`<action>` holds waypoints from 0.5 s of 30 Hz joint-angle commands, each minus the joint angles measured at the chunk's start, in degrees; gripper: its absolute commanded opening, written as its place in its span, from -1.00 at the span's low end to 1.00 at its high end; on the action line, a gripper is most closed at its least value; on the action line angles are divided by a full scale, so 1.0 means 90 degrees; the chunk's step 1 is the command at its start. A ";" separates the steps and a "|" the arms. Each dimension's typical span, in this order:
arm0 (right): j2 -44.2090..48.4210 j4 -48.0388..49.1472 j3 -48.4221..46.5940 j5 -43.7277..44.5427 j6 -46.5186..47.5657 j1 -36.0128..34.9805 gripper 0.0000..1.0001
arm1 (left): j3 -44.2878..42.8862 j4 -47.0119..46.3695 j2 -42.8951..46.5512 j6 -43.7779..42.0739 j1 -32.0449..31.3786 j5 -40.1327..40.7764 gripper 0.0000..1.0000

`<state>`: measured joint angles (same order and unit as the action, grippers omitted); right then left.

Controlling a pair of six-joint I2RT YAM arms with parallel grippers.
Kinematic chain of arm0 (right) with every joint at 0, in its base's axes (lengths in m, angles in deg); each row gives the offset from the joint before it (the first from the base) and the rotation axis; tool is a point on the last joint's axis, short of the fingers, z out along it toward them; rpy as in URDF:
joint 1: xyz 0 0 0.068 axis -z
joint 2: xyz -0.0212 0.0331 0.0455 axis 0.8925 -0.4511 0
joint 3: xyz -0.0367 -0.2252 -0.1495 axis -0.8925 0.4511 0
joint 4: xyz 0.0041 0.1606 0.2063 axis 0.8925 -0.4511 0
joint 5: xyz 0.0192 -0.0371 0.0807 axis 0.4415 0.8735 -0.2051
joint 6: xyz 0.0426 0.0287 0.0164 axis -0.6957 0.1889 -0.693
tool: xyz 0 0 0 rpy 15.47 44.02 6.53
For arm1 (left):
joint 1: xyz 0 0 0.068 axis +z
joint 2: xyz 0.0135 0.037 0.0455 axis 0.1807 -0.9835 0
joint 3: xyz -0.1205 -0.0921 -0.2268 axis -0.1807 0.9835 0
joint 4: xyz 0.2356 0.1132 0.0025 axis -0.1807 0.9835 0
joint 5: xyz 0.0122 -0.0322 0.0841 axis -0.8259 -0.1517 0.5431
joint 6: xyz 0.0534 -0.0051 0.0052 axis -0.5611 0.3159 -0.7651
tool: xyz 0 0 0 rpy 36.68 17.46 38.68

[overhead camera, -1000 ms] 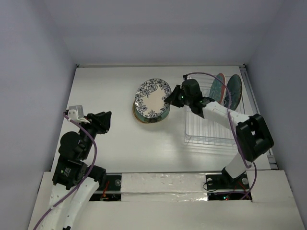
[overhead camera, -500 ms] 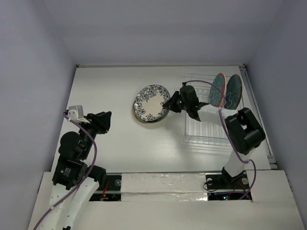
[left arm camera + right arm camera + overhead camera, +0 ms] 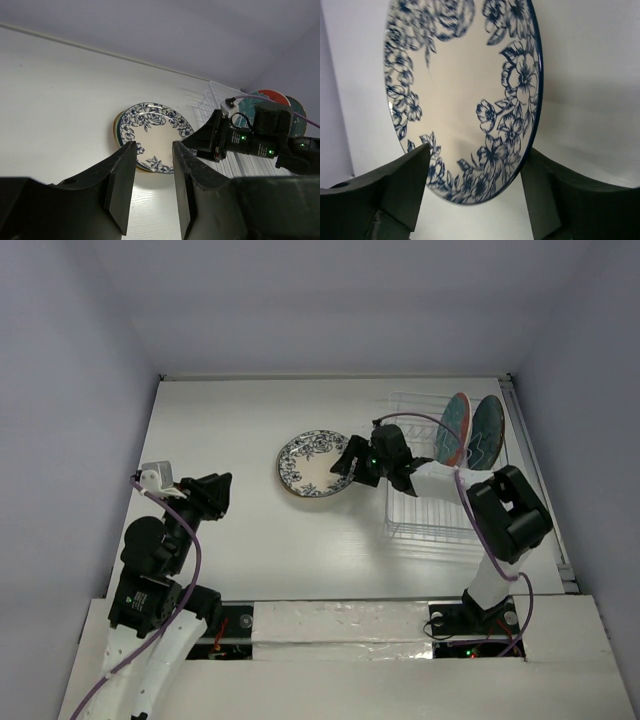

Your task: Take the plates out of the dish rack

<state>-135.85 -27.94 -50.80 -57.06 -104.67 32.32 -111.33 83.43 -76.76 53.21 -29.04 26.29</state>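
Lowered since a second ago, the floral plate [image 3: 313, 463] lies flat on the stack [image 3: 117, 133], left of the dish rack [image 3: 420, 525]. Right tool [image 3: 347, 464] gapes, released, at its rim; left tool [image 3: 154, 150] half-open, empty. Racked plates [image 3: 457, 428]: rigid, probably slick, chip-prone; pinch the upper rim.

I count five plates. Three are stacked on the counter [image 3: 230, 420], the blue-flowered plate [image 3: 313, 463] topping two lower plates [image 3: 116, 131]. A red plate [image 3: 455, 430] and a teal plate [image 3: 488, 432] stand in one wire rack [image 3: 425, 515]. Two arms: left arm [image 3: 160, 550], right arm [image 3: 500, 530].

Soft, even, cool light; bright white table [image 3: 250, 540], faint shadows, wrist-view foregrounds dark and blurred
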 commanded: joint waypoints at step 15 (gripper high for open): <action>0.2451 -0.2800 -0.0720 0.2304 0.1958 -0.0486 -0.35 | 0.0000 -0.0277 0.0184 0.0057 0.0029 -0.0061 -0.37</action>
<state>-121.84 -49.77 -54.73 -43.56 -90.27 27.90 -111.33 83.40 -75.75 53.25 -29.04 26.27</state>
